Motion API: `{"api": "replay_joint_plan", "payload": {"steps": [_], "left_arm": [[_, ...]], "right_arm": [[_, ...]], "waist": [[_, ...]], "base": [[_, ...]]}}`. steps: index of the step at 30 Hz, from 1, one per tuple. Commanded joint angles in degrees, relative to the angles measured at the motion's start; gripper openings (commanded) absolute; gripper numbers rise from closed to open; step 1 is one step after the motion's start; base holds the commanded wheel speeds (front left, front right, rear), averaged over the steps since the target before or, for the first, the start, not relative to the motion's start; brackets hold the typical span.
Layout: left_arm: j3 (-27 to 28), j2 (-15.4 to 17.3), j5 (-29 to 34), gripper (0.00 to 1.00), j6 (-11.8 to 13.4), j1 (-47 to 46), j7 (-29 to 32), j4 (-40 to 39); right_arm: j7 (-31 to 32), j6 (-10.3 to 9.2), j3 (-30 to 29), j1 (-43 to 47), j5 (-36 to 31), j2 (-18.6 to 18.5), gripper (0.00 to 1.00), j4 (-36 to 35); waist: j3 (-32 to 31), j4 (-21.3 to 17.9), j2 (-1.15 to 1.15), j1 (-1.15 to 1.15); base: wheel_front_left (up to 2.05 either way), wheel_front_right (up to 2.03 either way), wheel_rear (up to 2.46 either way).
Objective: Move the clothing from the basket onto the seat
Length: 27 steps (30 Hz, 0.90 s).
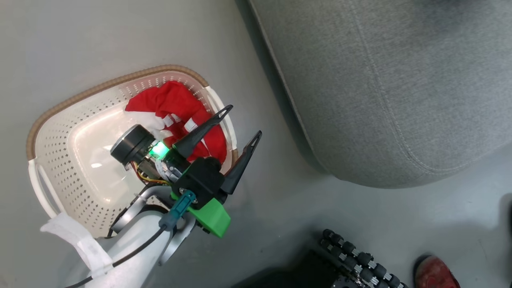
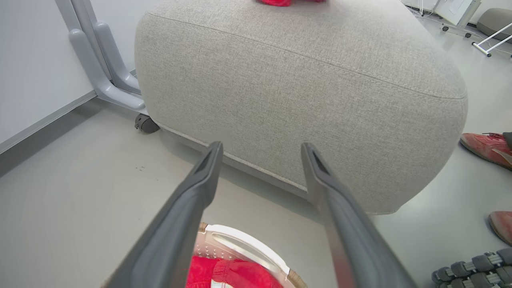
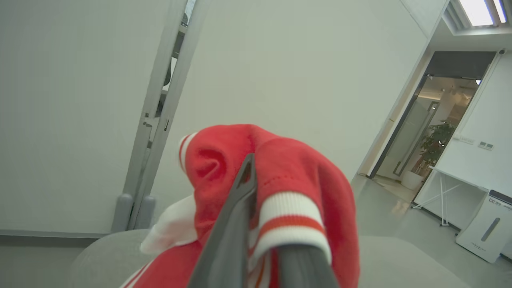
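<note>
A pale grey floor (image 1: 80, 40) is being occupied by the light-grey seat (image 1: 380, 92) and, near it, the cream perforated basket (image 1: 60, 160). Red clothing (image 1: 176, 104) with white striped trim is being contained, crumpled, at the basket's seat-side end. The left gripper (image 1: 245, 120) is being held wide open above it. In the right wrist view, a red garment (image 3: 300, 172) is being clamped by the right gripper (image 3: 262, 188) above the seat's top.

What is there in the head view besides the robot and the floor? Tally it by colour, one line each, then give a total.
Red: 2, the clothing bundled in the basket, and a shoe at the lower right
Cream: 1, the basket
Grey: 1, the seat
Total: 4
</note>
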Motion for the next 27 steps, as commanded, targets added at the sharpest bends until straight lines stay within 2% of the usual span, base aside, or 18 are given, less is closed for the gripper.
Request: {"api": "replay_joint_plan", "payload": {"steps": [1, 7, 8, 9, 10, 19, 27], "left_arm": [[-0.2, -0.1, 0.1, 1.0, -0.1, -1.0, -0.3, 0.2], [-0.3, 0.1, -0.7, 1.0, 0.4, -0.4, -0.5, 0.9], [-0.2, 0.2, -0.8, 1.0, 0.6, -0.2, -0.6, 1.0], [-0.2, 0.2, -1.0, 1.0, 0.7, 0.2, -0.7, 1.1], [-0.2, 0.2, -1.0, 1.0, 0.9, 0.5, -0.6, 1.2], [-0.1, -1.9, -2.8, 1.0, 2.5, 2.6, -4.4, 4.0], [0.4, -5.4, -5.5, 1.0, 4.6, 5.9, -10.1, 8.6]], "right_arm": [[0.0, -0.08, -1.4, 2.0, 0.6, 1.1, 0.0, 2.1], [0.0, -0.08, -4.1, 8.2, -0.1, 6.1, 0.0, 12.1], [0.0, -0.08, -4.4, 8.9, -0.2, 6.7, 0.08, 13.3], [0.0, -0.08, -4.8, 9.6, -0.3, 7.6, 0.46, 14.5], [0.0, -0.08, -5.3, 10.1, -0.5, 8.4, 1.0, 14.9], [0.0, -0.08, -4.8, 18.8, -2.1, 14.1, 1.0, 14.7], [0.0, -0.08, 1.5, 29.3, -4.0, 16.4, 1.0, 12.8]], "waist": [[1.0, 1.0, 0.0, -0.01], [0.3, 0.7, 0.0, -0.01], [0.1, 0.5, 0.0, -0.01], [-0.3, 0.4, 0.0, -0.01], [-0.6, 0.3, 0.0, -0.01], [-6.5, 0.5, 0.0, -0.01], [-13.7, 4.1, 0.0, -0.01]], "base": [[0.0, 0.0, 0.0], [0.0, 0.0, 0.0], [0.0, 0.0, 0.0], [0.0, 0.0, 0.0], [0.0, 0.0, 0.0], [0.0, 0.0, 0.0], [0.0, 0.0, 0.0]]}}
